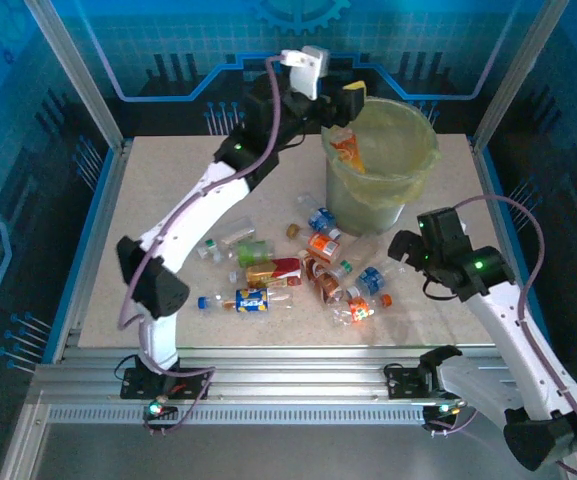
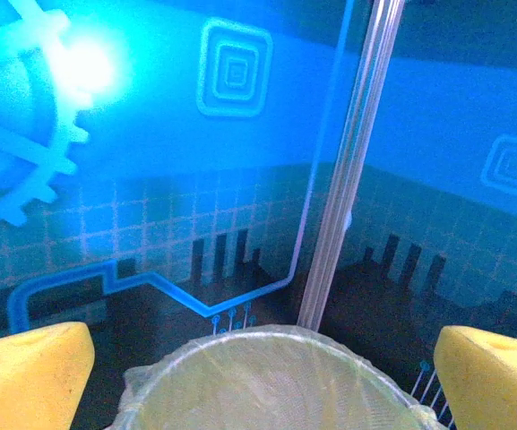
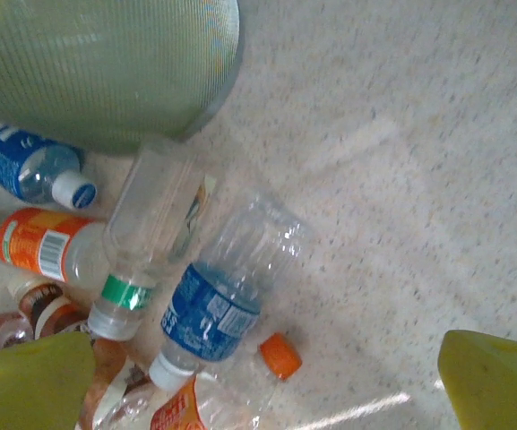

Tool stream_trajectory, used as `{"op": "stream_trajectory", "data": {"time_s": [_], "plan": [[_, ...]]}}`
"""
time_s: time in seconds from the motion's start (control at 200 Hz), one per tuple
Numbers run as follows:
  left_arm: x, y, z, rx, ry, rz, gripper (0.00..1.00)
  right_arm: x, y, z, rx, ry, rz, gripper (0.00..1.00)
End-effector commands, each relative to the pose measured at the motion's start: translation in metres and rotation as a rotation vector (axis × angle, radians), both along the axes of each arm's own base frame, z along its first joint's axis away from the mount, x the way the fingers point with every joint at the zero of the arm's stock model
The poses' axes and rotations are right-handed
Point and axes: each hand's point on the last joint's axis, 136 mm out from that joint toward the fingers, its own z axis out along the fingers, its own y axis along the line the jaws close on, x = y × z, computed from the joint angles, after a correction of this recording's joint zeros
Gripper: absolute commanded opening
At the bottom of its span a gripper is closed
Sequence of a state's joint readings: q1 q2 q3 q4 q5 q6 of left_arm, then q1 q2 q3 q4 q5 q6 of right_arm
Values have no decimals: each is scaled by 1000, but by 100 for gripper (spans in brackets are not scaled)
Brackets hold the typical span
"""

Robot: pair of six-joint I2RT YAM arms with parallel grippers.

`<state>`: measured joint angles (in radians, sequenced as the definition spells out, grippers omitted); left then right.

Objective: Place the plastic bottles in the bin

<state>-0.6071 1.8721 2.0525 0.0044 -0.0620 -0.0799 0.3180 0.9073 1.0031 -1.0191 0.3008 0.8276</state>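
bin (image 3: 106, 72) hides part of the blue-labelled bottle (image 3: 25, 166) beside it.

left arm (image 1: 193, 215) / right arm (image 1: 513, 330): white shells, black joint housings, green LED lit on each. Purple-grey cable loops along both. White camera block (image 1: 306, 68) on left wrist. left pincer (image 2: 258, 358) fingers bright yellow; right pincer (image 3: 262, 376) fingers duller olive-yellow.

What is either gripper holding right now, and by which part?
Nothing is held. The left gripper is open above the bin, and the right gripper is open over the bottles, gripping none.
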Motion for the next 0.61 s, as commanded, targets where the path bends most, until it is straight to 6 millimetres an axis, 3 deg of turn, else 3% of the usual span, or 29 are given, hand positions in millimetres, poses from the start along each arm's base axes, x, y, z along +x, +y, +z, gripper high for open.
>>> {"op": "stream_trajectory", "data": {"time_s": [0.0,0.085,0.11,0.315,0.475,0.6], "plan": [[-16,23,-10,-39,49,73,99,-17,17,-20,130,68,3,100],[-31,42,-26,-57,93,110,99,-26,28,-33,204,102,-3,100],[-34,48,-33,-61,107,128,99,-32,31,-44,219,134,-7,100],[-66,90,-68,-83,183,217,99,-49,56,-72,307,207,-5,100],[-82,112,-95,-59,228,271,99,-56,80,-96,364,256,5,100],[-88,125,-117,-27,262,317,99,-59,88,-106,356,280,-2,99]]}}
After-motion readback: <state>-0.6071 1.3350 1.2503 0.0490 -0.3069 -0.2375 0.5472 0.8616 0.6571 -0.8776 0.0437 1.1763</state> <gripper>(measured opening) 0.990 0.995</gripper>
